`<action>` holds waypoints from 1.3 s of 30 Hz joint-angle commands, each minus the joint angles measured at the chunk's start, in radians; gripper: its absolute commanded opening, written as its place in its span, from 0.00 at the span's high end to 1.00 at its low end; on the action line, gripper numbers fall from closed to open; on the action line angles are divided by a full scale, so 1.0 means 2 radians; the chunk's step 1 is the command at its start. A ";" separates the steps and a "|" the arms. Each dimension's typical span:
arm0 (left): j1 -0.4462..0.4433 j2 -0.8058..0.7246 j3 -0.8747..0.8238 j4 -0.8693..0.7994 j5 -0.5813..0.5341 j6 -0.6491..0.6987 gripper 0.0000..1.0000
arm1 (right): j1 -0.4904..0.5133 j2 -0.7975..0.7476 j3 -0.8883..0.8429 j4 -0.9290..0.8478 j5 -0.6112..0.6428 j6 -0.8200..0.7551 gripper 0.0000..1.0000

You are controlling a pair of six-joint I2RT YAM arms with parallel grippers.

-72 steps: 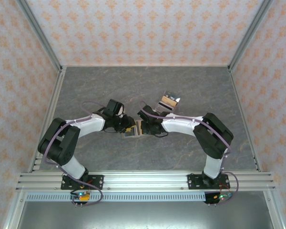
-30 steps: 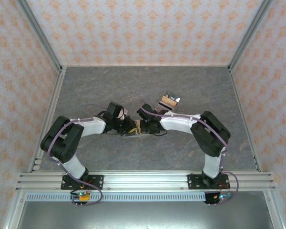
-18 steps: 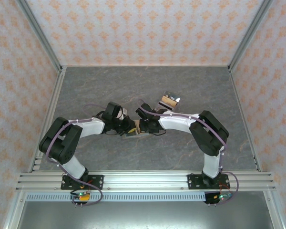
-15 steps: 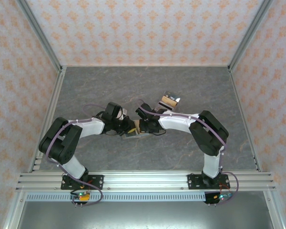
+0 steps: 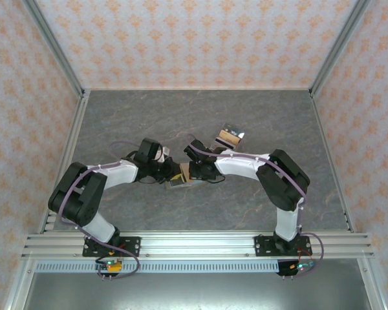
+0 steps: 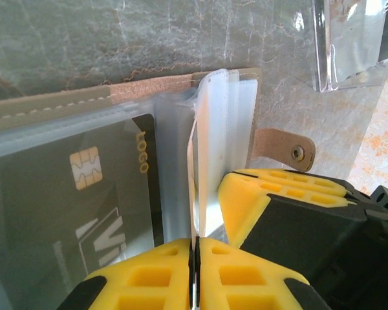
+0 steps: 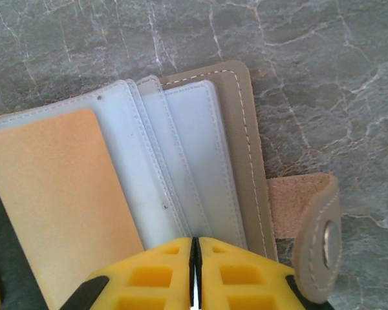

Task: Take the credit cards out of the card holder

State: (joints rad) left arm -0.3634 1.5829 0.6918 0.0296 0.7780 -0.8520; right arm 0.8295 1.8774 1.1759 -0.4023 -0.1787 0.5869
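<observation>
Left claw [image 6: 195,258] is clamped shut on an upright clear sleeve [image 6: 210,142] of the card holder [image 6: 52,106]; a dark chip card [image 6: 84,194] is seen sleeved just left of its pads. Right claw [image 7: 195,258] pads are pressed together at the holder's near edge, and whether a sleeve is caught between them cannot be told. An orange card [image 7: 58,194] is seen just left of that claw and the brown tab [image 7: 310,226] just right. Farther out from the left claw, past the holder on the grey counter [image 6: 84,39], a glossy clear piece [image 6: 352,39] is seen up and to the right.
</observation>
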 commanded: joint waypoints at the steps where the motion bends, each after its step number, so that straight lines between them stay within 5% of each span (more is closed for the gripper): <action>1: 0.009 -0.024 -0.004 -0.034 -0.001 0.022 0.90 | -0.006 0.022 -0.007 -0.044 0.032 0.007 0.89; 9: 0.027 -0.090 0.031 -0.165 -0.052 0.069 0.92 | -0.013 -0.032 -0.016 -0.011 0.002 -0.007 0.85; 17: 0.042 -0.162 0.081 -0.218 -0.069 0.074 0.92 | -0.043 -0.150 -0.048 0.047 -0.058 -0.031 0.58; 21: 0.039 -0.184 0.080 -0.133 -0.024 0.017 0.91 | -0.074 -0.195 -0.060 0.089 -0.126 -0.044 0.37; 27: 0.033 -0.185 0.081 -0.043 0.003 -0.051 0.91 | -0.133 -0.221 -0.075 0.187 -0.267 -0.026 0.21; 34: 0.022 -0.164 0.096 0.046 0.035 -0.108 0.91 | -0.162 -0.168 -0.019 0.216 -0.375 0.015 0.20; 39: 0.017 -0.140 0.100 0.096 0.054 -0.137 0.91 | -0.170 -0.131 0.000 0.266 -0.420 0.062 0.30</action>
State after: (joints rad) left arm -0.3222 1.2816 0.8600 0.0944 0.8326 -1.0603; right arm 0.4995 1.5948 1.1381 0.0311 -0.9112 0.6441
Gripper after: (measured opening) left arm 0.089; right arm 0.718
